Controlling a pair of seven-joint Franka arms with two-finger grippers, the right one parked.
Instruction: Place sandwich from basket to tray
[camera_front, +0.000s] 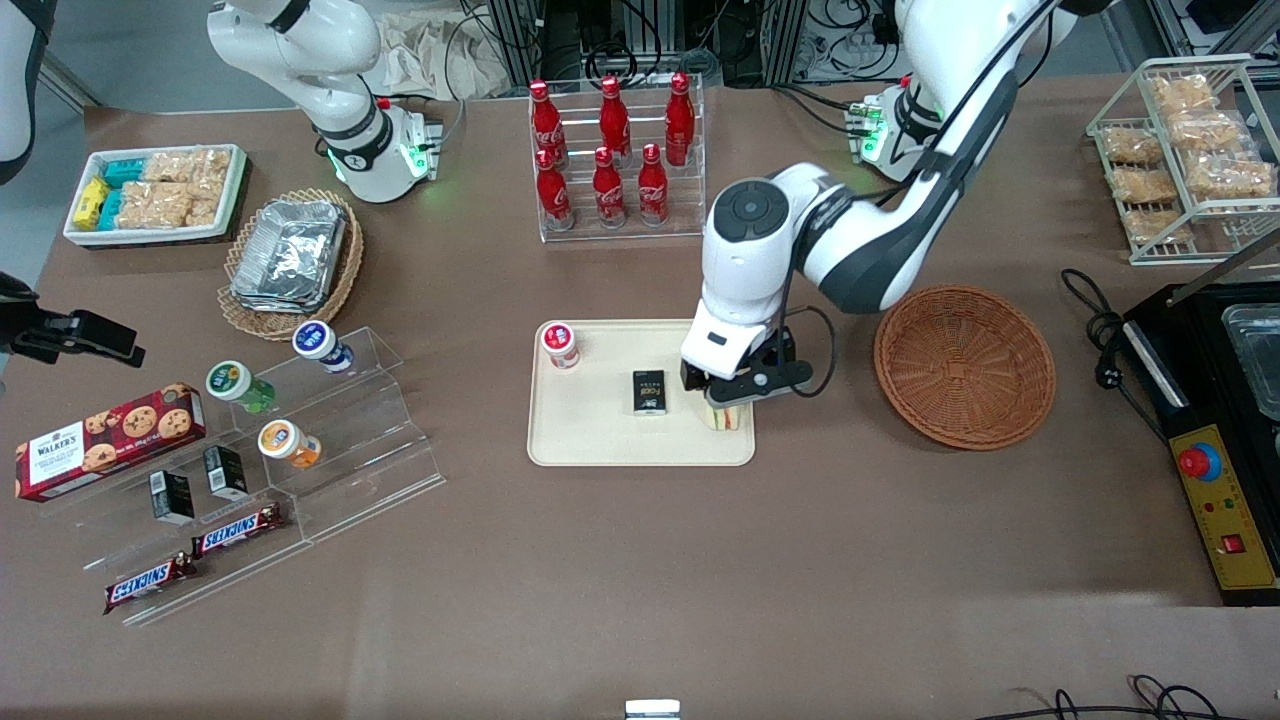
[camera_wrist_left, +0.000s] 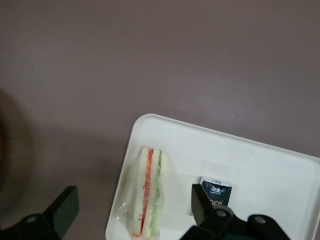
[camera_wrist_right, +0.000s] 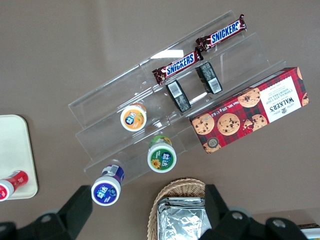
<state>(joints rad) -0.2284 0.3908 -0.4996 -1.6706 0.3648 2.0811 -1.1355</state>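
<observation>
The sandwich (camera_front: 727, 417) (camera_wrist_left: 147, 192), a wrapped white wedge with red and green layers, lies on the cream tray (camera_front: 600, 440) (camera_wrist_left: 260, 170) at the corner nearest the basket. My left gripper (camera_front: 727, 397) (camera_wrist_left: 132, 200) is well above it, open. One black finger (camera_wrist_left: 65, 210) stands off the tray's edge over the table and the other stands over the tray; neither touches the wrap. The round reddish-brown basket (camera_front: 965, 365) sits beside the tray toward the working arm's end, with nothing in it.
A small black box (camera_front: 649, 391) (camera_wrist_left: 216, 195) and a red-capped bottle (camera_front: 560, 344) also lie on the tray. A rack of red cola bottles (camera_front: 615, 150) stands farther from the front camera. A black machine (camera_front: 1215, 440) sits at the working arm's end.
</observation>
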